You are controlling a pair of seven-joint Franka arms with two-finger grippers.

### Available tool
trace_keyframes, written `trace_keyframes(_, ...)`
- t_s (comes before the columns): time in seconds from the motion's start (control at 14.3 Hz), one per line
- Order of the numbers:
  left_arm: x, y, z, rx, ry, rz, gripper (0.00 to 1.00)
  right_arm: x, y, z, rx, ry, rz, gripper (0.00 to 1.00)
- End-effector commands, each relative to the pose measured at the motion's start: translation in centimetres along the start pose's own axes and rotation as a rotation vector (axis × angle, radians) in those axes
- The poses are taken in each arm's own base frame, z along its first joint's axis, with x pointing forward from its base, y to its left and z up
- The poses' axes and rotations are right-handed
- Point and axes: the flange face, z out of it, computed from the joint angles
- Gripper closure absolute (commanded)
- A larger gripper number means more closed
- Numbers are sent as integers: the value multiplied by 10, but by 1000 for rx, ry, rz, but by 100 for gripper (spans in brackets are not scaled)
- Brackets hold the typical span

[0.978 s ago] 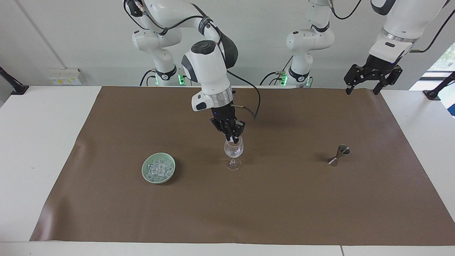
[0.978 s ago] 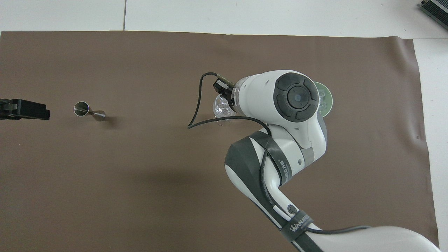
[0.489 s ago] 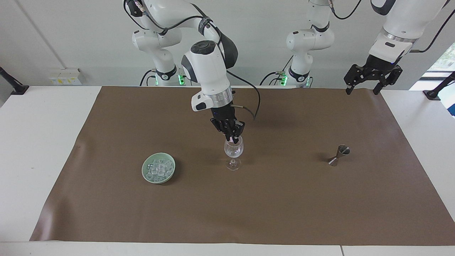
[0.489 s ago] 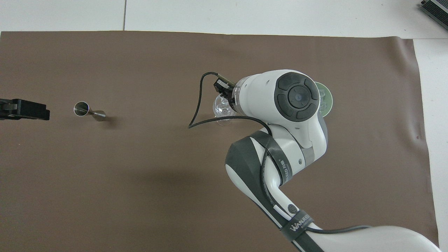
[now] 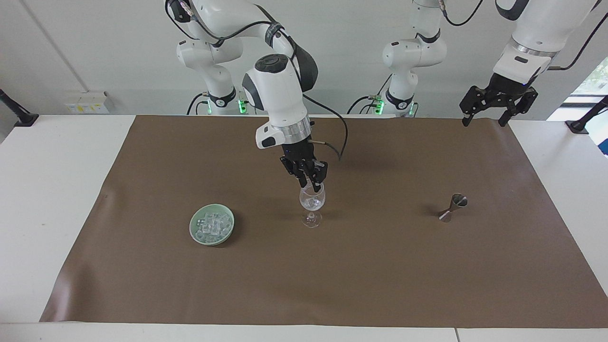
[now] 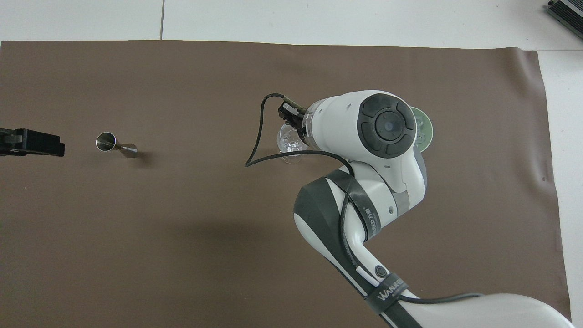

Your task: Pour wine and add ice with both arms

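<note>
Right gripper (image 5: 311, 184) over wine glass (image 5: 312, 201), grip state unclear; some ice in glass, rest in green dish (image 5: 212, 224); no wine visible.

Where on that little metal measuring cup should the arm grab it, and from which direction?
Grip the jigger at its narrow waist, where the two cones meet. It looks upright, wide mouth facing up, so coming straight down with the fingers closing across the waist seems safest. The flared cones on either side should keep it from slipping. The left tool, waiting open, is closest.
</note>
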Motion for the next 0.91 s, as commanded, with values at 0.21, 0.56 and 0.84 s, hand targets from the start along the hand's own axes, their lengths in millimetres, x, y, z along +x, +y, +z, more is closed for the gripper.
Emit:
trace_keyframes(0.21,-4,-2,-3,11,-8,6,0,21,9,-38,-78,-10,-44,53)
trace_keyframes(0.56,-4,-3,-3,11,-8,5,0,99,95,-134,-217,-71,-343,48)
trace_keyframes(0.84,-4,-3,-3,11,-8,5,0,146,172,-196,-279,-125,-499,17)
